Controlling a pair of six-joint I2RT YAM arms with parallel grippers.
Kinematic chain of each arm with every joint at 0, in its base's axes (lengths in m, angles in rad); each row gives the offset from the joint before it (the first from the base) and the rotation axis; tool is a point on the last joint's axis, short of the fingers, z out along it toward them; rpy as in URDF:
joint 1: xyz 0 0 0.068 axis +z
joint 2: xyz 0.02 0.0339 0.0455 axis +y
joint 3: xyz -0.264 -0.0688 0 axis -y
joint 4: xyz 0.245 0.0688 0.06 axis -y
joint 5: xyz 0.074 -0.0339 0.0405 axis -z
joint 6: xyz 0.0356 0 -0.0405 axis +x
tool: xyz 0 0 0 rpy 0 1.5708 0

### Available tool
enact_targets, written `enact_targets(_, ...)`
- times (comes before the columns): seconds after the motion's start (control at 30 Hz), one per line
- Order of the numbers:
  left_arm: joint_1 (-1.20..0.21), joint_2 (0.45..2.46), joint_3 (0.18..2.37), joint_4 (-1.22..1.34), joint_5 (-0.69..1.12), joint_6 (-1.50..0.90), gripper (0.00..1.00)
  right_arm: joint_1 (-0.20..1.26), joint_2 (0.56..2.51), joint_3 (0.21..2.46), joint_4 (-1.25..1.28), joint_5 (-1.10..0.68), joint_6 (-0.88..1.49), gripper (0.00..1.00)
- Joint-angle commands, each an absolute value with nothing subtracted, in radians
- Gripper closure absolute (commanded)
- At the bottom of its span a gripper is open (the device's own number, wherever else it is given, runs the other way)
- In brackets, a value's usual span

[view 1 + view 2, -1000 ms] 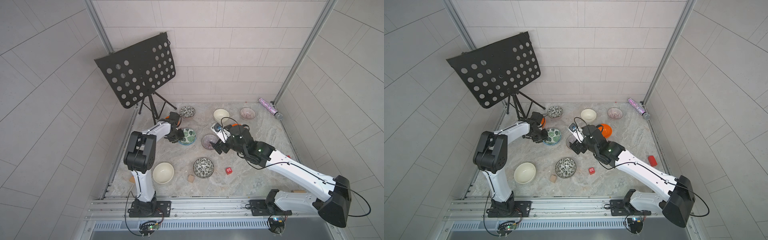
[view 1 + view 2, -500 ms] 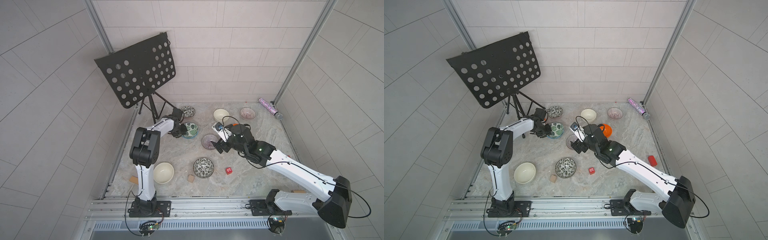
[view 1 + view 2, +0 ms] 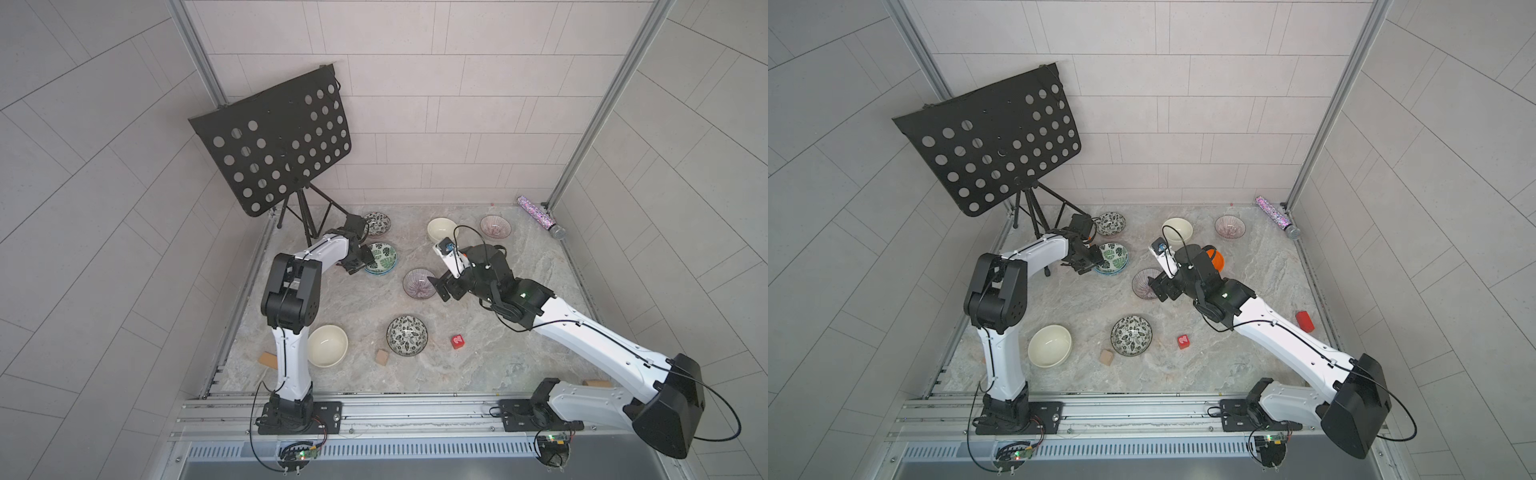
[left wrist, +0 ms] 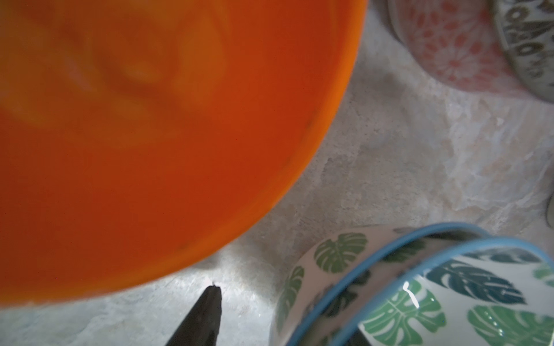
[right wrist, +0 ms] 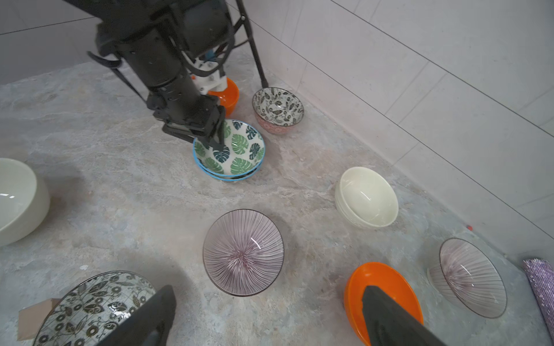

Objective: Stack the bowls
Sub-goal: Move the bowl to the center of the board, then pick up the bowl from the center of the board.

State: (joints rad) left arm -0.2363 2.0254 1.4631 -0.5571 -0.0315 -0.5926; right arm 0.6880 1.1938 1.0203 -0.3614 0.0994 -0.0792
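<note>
Green-leaf bowls [image 3: 381, 258] sat nested as one stack in both top views, toward the back of the bench [image 3: 478, 365] on its left half. The left tool [image 3: 360, 262] reached over the stack's near rim, which fits a matching pair just being put together. The right tool [image 3: 441, 287] hung at the edge of a purple striped bowl [image 3: 418, 282], whose twin [image 3: 494, 226] stood well apart by the back wall. I judge it was lined up to pair those two next.

From the left wrist, two blue rims ran one inside the other, so the upper bowl was seated. The one finger [image 4: 207, 314] in sight stood off the bowl's wall with bare bench between, so the left tool had let go. An orange bowl [image 4: 150, 119] filled the upper left of that view, close by.

From the right wrist, the right tool's fingers were spread wide with nothing between them, and the purple striped bowl lay just ahead. The left tool straddled the stack's rim, one finger inside.

Against a second earlier, the upper leaf bowl had shifted toward the back wall. The left elbow had swung with it, while the right arm had hardly moved.
</note>
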Motion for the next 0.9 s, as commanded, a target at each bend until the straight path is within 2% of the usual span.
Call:
enact_targets(0.0, -0.238, 1.908, 1.455, -0.590, -0.065, -0.554, 0.44, 0.605, 1.210, 1.082, -0.405, 0.106, 0.044, 0.02)
enact_targets(0.2, -0.259, 1.727, 1.378, -0.623, -0.105, -0.517, 0.42, 0.490, 1.349, 1.164, -0.524, 0.147, 0.161, 0.07)
enact_targets(0.4, -0.359, 1.603, 1.319, -0.660, -0.120, -0.462, 0.41, 0.199, 1.522, 1.337, -0.610, 0.096, 0.355, 0.14)
enact_targets(0.57, -0.415, 1.564, 1.291, -0.676, -0.074, -0.463, 0.40, 0.010, 1.750, 1.521, -0.673, 0.032, 0.429, 0.19)
enact_targets(0.87, -0.451, 1.517, 1.256, -0.677, -0.034, -0.458, 0.40, -0.078, 2.015, 1.716, -0.708, -0.019, 0.426, 0.26)
